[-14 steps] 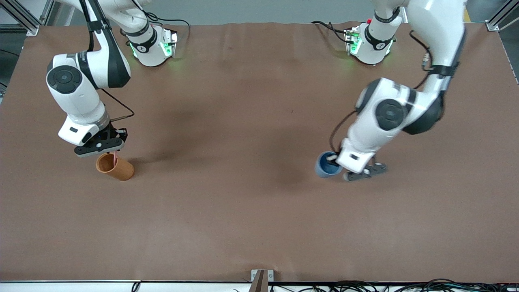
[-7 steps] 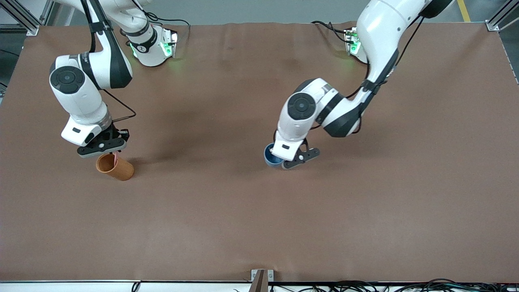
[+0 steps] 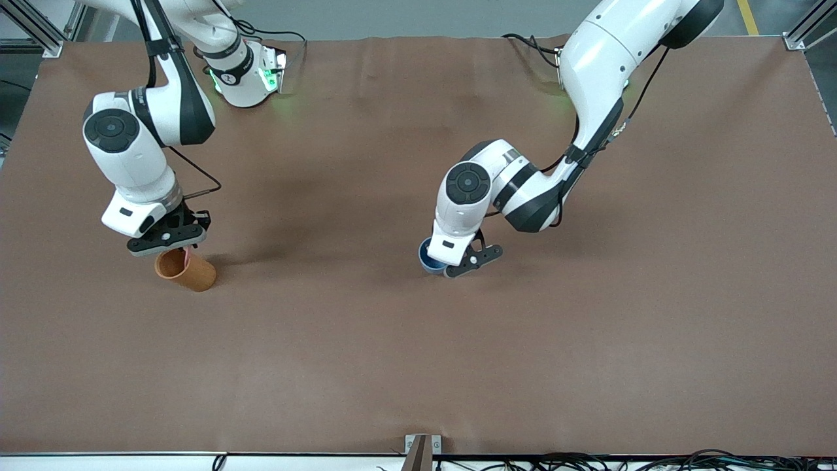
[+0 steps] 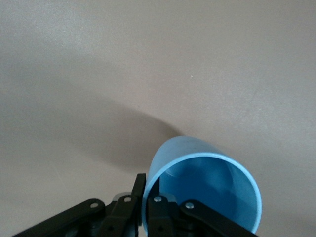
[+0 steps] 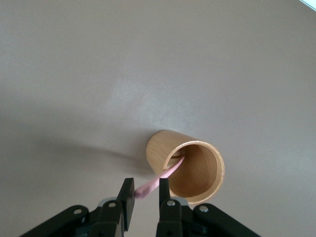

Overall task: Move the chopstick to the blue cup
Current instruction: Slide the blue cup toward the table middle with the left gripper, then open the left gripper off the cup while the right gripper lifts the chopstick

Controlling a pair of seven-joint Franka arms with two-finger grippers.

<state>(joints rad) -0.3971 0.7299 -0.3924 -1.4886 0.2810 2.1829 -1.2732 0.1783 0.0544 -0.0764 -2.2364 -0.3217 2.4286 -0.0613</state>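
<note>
The pink chopstick leans in the orange-brown cup near the right arm's end of the table. My right gripper hangs just over that cup's rim. In the right wrist view the gripper is open, with the top end of the chopstick between its fingers. My left gripper is shut on the rim of the blue cup near the middle of the table. In the left wrist view one finger is inside the blue cup and one outside.
The brown table cover is bare between the two cups and toward the front camera. A small bracket sits at the table's front edge. The arm bases stand along the edge farthest from the front camera.
My left arm has brought the blue cup from a little nearer its own end of the table to the middle. My right gripper has shifted only slightly over the orange-brown cup.
</note>
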